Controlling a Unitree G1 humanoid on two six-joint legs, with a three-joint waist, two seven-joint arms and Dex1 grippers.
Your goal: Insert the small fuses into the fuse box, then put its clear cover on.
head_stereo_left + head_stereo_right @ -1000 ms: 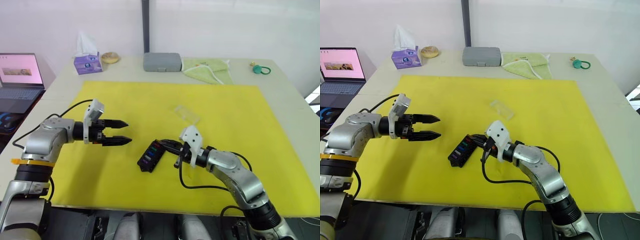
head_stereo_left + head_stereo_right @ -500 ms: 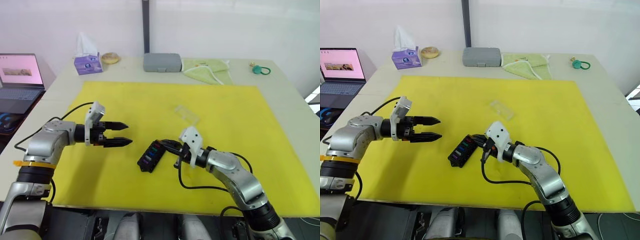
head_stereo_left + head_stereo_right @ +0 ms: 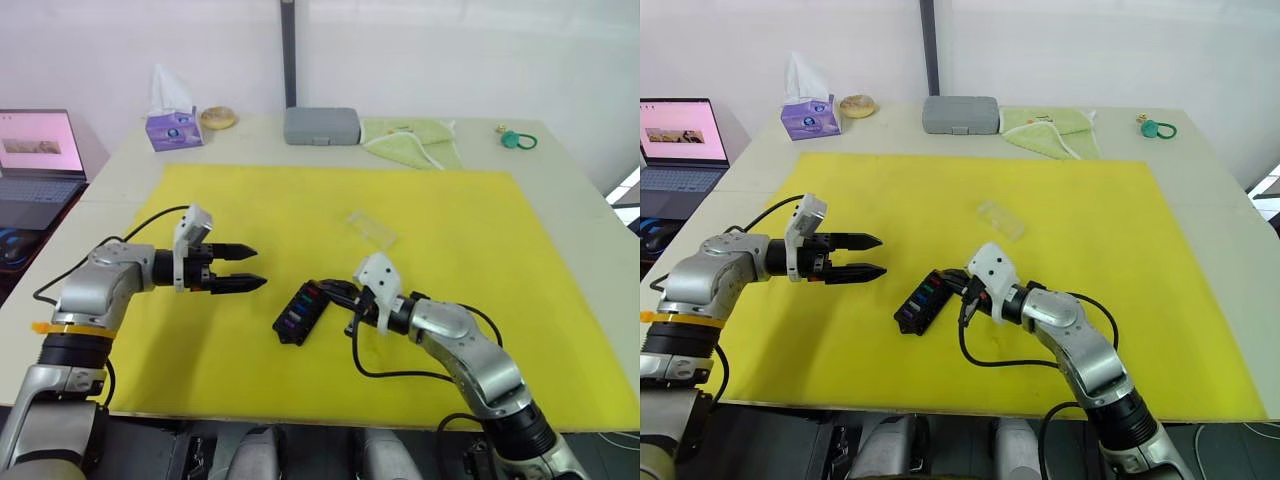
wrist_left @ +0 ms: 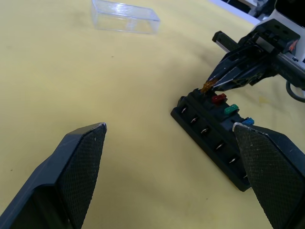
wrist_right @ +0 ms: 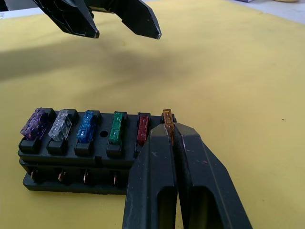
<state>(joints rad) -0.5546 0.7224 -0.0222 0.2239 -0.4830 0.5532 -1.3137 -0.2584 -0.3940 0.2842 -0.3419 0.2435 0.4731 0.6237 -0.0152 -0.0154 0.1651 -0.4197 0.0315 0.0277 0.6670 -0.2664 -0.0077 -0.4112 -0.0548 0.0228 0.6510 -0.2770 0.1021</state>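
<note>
Little is changed: the orange fuse [image 5: 167,116] is kept pinched by the right gripper [image 5: 170,131] for seating in the fuse box [image 5: 81,148], while the left gripper [image 3: 243,268] is held open nearby.

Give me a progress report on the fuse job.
Done: five fuses, purple, grey, blue, green and red, sit in the fuse box. In hand: the right gripper is shut on the orange fuse at the end slot. Left: seating it, then fitting the clear cover, which lies apart on the yellow mat. The left gripper hovers open.
</note>
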